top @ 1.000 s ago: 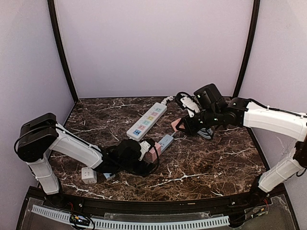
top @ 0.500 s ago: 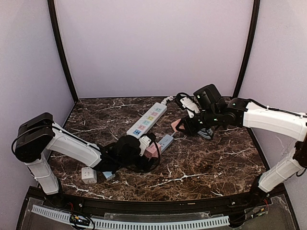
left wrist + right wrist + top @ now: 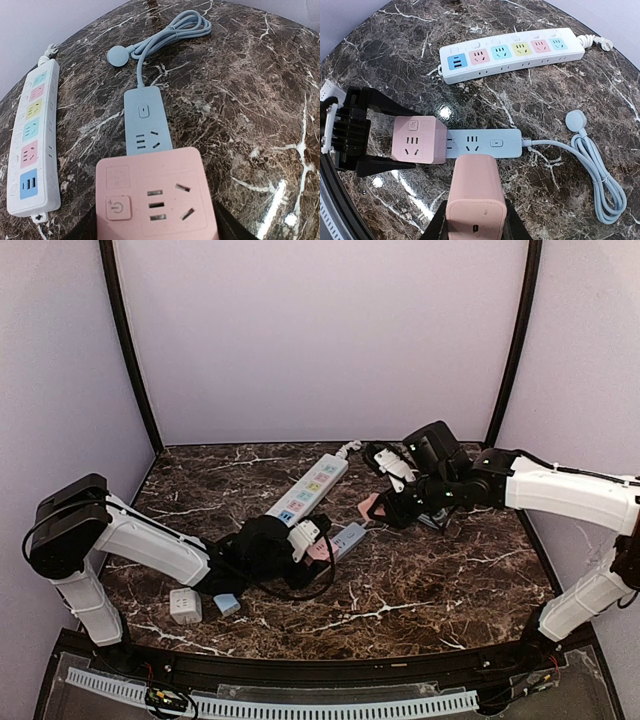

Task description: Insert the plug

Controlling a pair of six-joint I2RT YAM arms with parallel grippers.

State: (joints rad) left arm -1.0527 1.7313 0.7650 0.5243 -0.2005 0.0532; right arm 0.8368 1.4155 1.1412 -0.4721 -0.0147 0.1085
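Plug [image 3: 476, 200] (pink block; I judge it rigid, light, slick-sided) gripped by my right hand [image 3: 475, 222] on flat sides, just right of blue strip [image 3: 487, 142]. Left hand [image 3: 415, 141] clamps pink socket cube [image 3: 152, 195] at strip's near-left end.

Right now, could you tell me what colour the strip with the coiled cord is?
The strip is pale blue, clearest in the left wrist view.
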